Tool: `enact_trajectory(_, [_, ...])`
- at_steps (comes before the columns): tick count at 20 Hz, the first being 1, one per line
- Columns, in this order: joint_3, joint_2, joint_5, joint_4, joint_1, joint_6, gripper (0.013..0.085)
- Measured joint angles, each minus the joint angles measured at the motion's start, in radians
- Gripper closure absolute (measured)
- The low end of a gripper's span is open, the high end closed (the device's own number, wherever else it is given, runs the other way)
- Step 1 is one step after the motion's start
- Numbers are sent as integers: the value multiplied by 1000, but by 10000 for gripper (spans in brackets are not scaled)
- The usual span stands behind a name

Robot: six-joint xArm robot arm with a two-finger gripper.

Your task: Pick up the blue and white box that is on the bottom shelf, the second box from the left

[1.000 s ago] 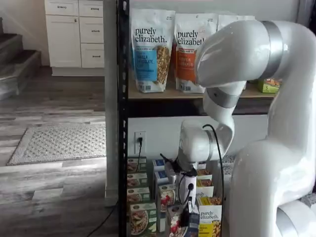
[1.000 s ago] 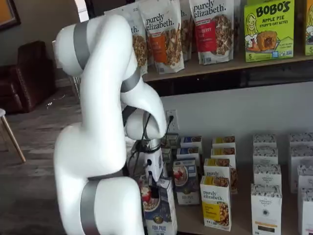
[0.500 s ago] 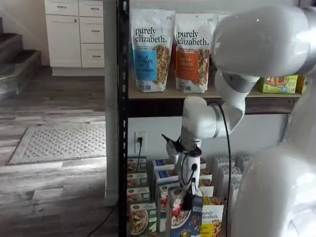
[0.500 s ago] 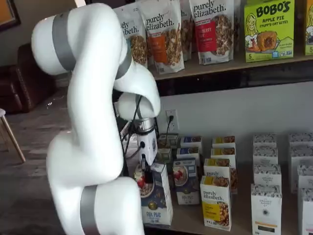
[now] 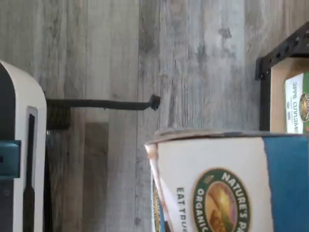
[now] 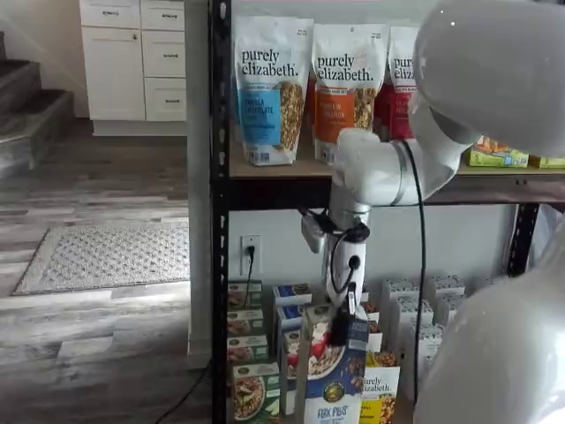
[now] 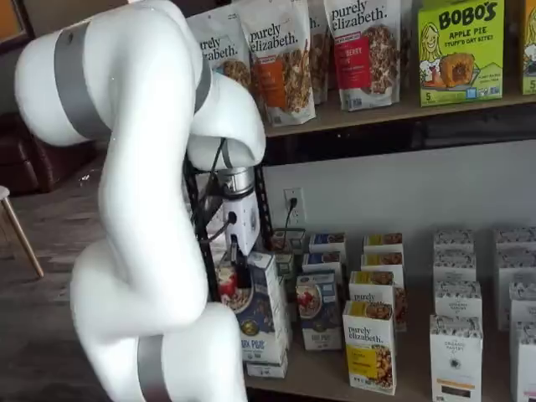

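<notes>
The blue and white box (image 6: 328, 380) (image 7: 254, 311) hangs in front of the rack in both shelf views, lifted off the bottom shelf (image 7: 412, 371). My gripper (image 6: 340, 329) (image 7: 237, 265) is shut on the box's top edge, its black fingers pointing down from the white body. The box shows a bowl of cereal with red berries and "FLAX PLUS" text. In the wrist view the box's white top with a round green logo (image 5: 223, 195) fills the near part, above wood floor. A corner of the bottom shelf (image 5: 279, 77) shows beside it.
Rows of small boxes (image 7: 371, 339) (image 6: 253, 384) stand on the bottom shelf. Granola bags (image 6: 272, 88) and a yellow-green Bobo's box (image 7: 461, 50) stand on the upper board. A black rack post (image 6: 219, 265) is at the left. A wall outlet (image 6: 251, 254) holds a cable.
The arm has risen and carried the blue and white box upward and out from the shelf row. The gripper has stayed closed on the box's top.
</notes>
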Motion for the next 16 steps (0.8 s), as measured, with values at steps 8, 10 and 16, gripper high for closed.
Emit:
enact_trajectory(8, [-1,-130,98,-7,7,22,570])
enact_trajectory(10, [-9,-150,131,-12,10,29,570])
enact_trajectory(16, [-27,-184,199,-16,13,39,570])
